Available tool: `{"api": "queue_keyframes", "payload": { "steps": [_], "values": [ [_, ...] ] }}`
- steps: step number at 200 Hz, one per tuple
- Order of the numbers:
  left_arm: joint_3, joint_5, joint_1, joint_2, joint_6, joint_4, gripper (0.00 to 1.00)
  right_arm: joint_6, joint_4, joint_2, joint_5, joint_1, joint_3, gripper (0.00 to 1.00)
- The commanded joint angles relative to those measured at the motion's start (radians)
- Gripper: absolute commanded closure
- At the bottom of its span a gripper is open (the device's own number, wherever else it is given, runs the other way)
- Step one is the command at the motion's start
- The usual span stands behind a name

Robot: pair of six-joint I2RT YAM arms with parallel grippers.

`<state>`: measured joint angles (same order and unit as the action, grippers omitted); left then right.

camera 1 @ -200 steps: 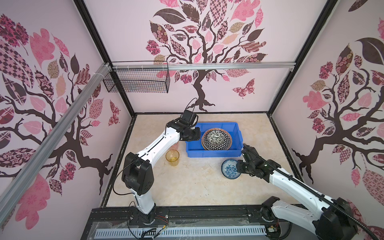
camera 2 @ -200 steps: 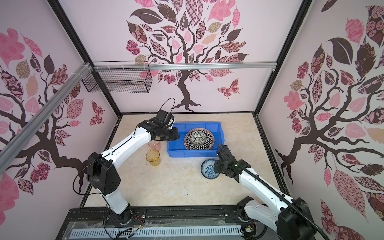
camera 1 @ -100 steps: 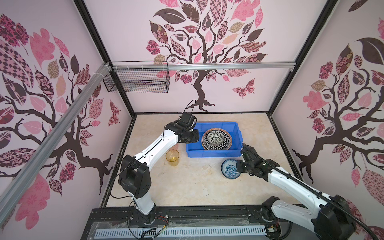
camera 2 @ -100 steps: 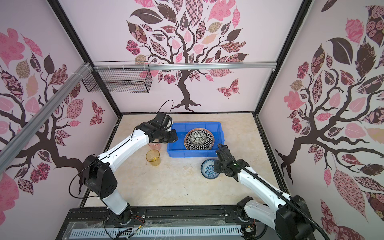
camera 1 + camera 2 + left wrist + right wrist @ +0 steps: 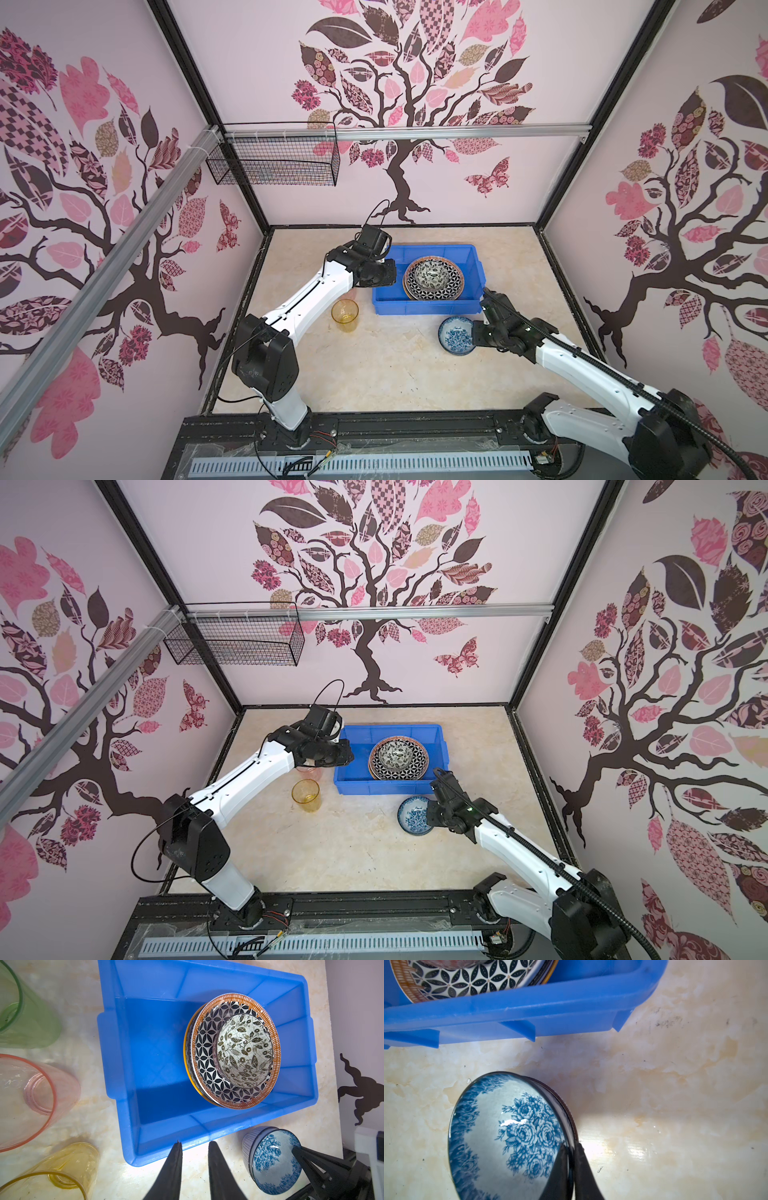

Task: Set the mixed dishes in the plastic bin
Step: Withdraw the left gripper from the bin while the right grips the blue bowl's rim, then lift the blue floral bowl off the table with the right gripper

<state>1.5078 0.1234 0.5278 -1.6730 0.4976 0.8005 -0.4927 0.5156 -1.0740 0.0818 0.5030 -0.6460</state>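
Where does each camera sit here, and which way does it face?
Top views: high behind the robot, looking down on table, blue bin, left arm, right arm.
Left wrist: over the bin's end, looking down; open left gripper shows.
Right wrist: low, facing the bin; right gripper pinches the blue bowl.
Shared: bin and bowl in all.

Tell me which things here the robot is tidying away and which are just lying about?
Part of the job: blue bin; plates and floral bowl already inside it; blue-patterned bowl, its rim pinched by the right claw; amber tumbler; pink tumbler; green tumbler.
Just lying about: wire basket hung on the wall rail.
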Motion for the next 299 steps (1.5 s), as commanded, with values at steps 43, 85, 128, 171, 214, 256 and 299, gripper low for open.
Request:
{"api": "queue_keyframes", "payload": {
  "steps": [43,85,128,171,214,256,299],
  "values": [
    [-0.041,-0.022,-0.004,0.056,-0.002,0.004,0.74,0.0,0.01,0.032,-0.035,0.006,-0.041,0.96],
    [-0.055,-0.026,-0.006,0.073,-0.001,0.006,0.74,-0.009,0.006,0.064,-0.066,0.007,-0.062,0.97],
    [-0.061,-0.03,-0.005,0.092,-0.001,0.014,0.74,-0.012,0.012,0.091,-0.077,0.007,-0.094,0.99],
    [-0.073,-0.04,-0.005,0.111,-0.001,0.023,0.75,-0.007,0.015,0.105,-0.079,0.006,-0.128,1.0],
    [-0.096,-0.05,-0.005,0.133,-0.009,0.038,0.75,0.0,0.005,0.104,-0.07,0.006,-0.177,1.0],
    [-0.122,-0.062,-0.011,0.163,-0.018,0.042,0.75,0.006,-0.022,0.079,-0.048,0.006,-0.212,1.0],
    [-0.144,-0.061,-0.017,0.189,-0.024,0.039,0.75,0.019,-0.052,0.031,-0.034,0.006,-0.255,1.0]
  ]
}}
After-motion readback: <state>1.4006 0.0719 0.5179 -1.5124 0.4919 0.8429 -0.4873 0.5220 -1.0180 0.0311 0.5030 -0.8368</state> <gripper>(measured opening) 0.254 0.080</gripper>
